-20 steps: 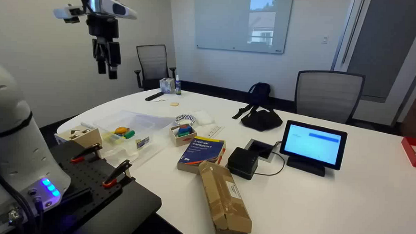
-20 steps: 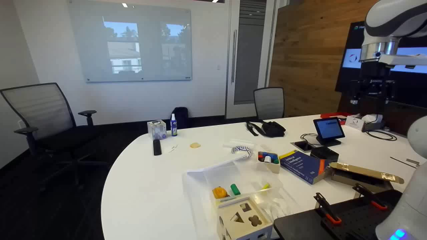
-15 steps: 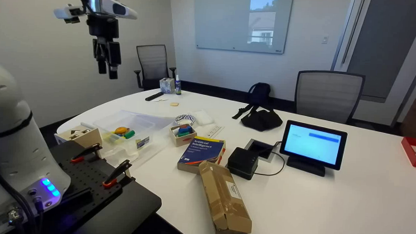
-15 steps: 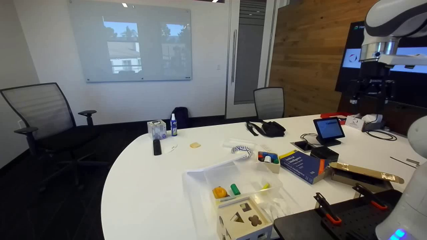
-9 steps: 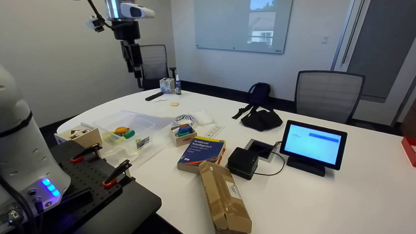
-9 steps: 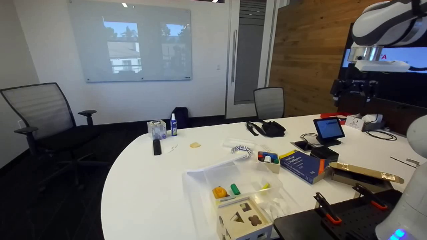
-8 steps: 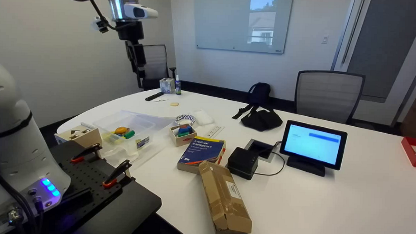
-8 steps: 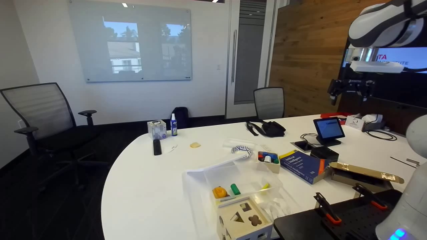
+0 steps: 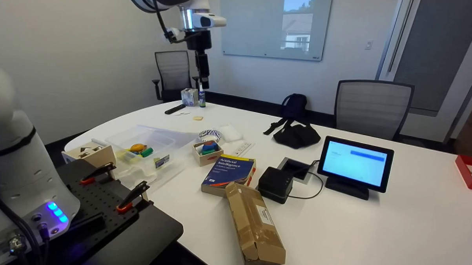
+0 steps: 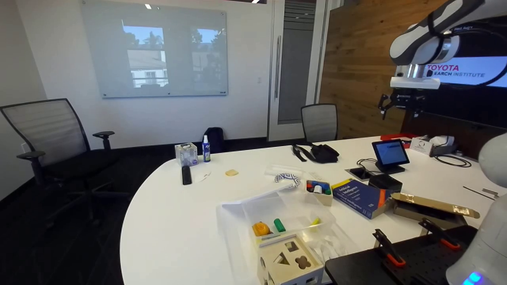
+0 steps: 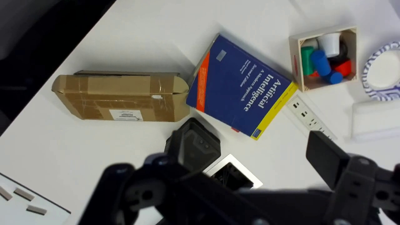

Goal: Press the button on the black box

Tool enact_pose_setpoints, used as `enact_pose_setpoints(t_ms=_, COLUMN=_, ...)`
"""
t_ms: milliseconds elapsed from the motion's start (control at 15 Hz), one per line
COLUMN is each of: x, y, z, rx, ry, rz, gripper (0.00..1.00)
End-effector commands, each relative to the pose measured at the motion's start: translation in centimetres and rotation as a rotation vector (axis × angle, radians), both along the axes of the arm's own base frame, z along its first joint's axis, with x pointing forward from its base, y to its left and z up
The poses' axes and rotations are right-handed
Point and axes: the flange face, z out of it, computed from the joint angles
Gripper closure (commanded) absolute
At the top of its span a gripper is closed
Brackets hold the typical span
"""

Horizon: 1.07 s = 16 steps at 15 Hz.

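Note:
The black box [image 9: 274, 184] sits low on the white table in both exterior views [image 10: 385, 183], with a cable at its side. In the wrist view the black box [image 11: 200, 150] shows two small round spots [image 11: 204, 144] on its top; whether they are buttons or lights I cannot tell. The left finger covers part of the box in that view. My gripper [image 11: 251, 150] has its fingers wide apart with nothing between them. In the exterior views the gripper [image 9: 204, 84] hangs high above the table, well apart from the box [image 10: 400, 114].
A brown cardboard box [image 9: 256, 227] and a blue book [image 9: 230, 171] lie close to the black box. A metal-framed table recess [image 11: 248, 172] adjoins it. A tablet with a lit screen [image 9: 356, 164] stands beyond. A wooden bin of blocks [image 9: 207, 154] stands near the book.
The arm has swung out over the table and its wrist has turned. The gripper moved right in one exterior view and left in the other. The table's objects have not moved.

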Motion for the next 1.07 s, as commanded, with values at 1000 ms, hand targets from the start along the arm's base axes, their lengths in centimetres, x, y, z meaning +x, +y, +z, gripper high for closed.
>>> enact_pose_setpoints(t_ms=1000, x=13.8, y=-18.1, z=-17.9, rx=-0.025, ry=-0.052, rz=-0.462, gripper=0.0)
